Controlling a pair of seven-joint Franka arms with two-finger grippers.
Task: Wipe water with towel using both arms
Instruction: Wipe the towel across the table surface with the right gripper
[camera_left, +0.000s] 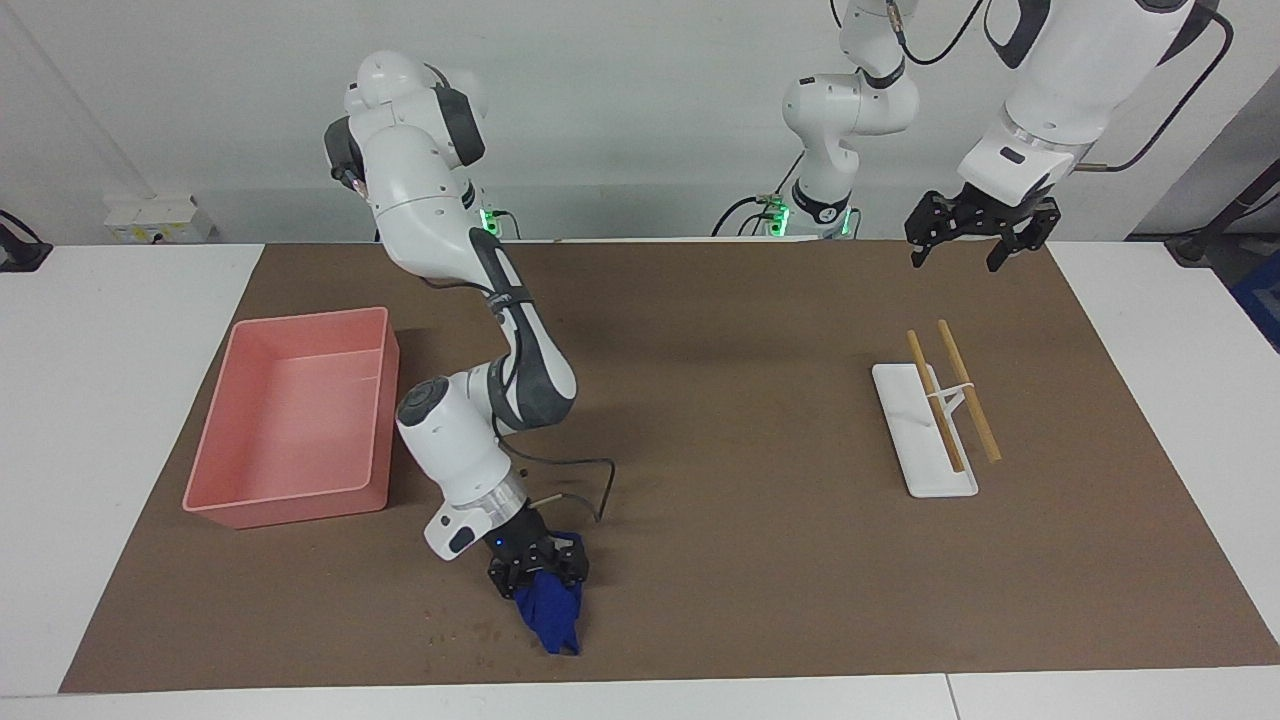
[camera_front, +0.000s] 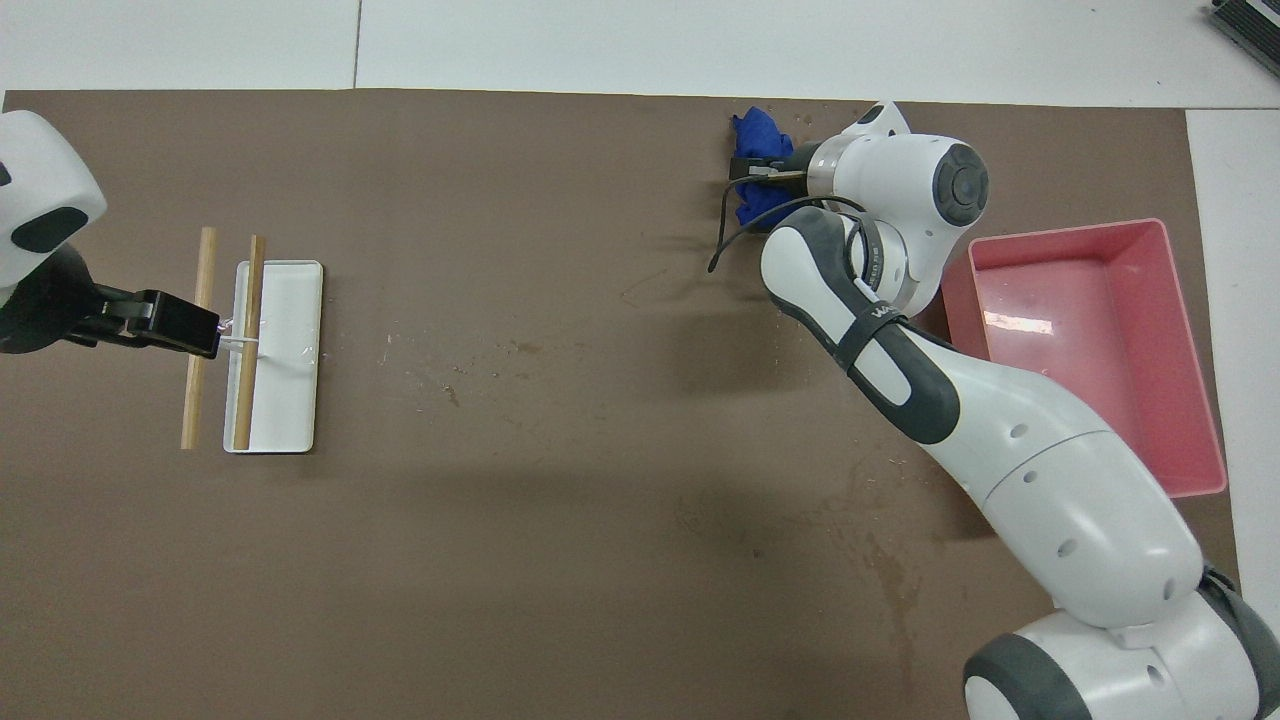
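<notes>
Your right gripper (camera_left: 537, 577) is clamping its fingers together on a bunched blue towel (camera_left: 549, 613), pressing it onto the brown mat (camera_left: 700, 400) at the mat's edge farthest from the robots, toward the right arm's end of the table. Small damp specks of water (camera_left: 470, 632) are dotting the mat just beside the towel, on the side nearer the pink bin (camera_left: 290, 420). The right arm is reaching down past that bin, which is sitting nearer to the robots than the towel. Your left gripper (camera_left: 968, 243) is waiting with its fingers spread wide apart, holding nothing, hanging over the mat about midway between its near and far edges at the left arm's end, above a white tray (camera_left: 925, 430) carrying two wooden sticks (camera_left: 950, 395).
</notes>
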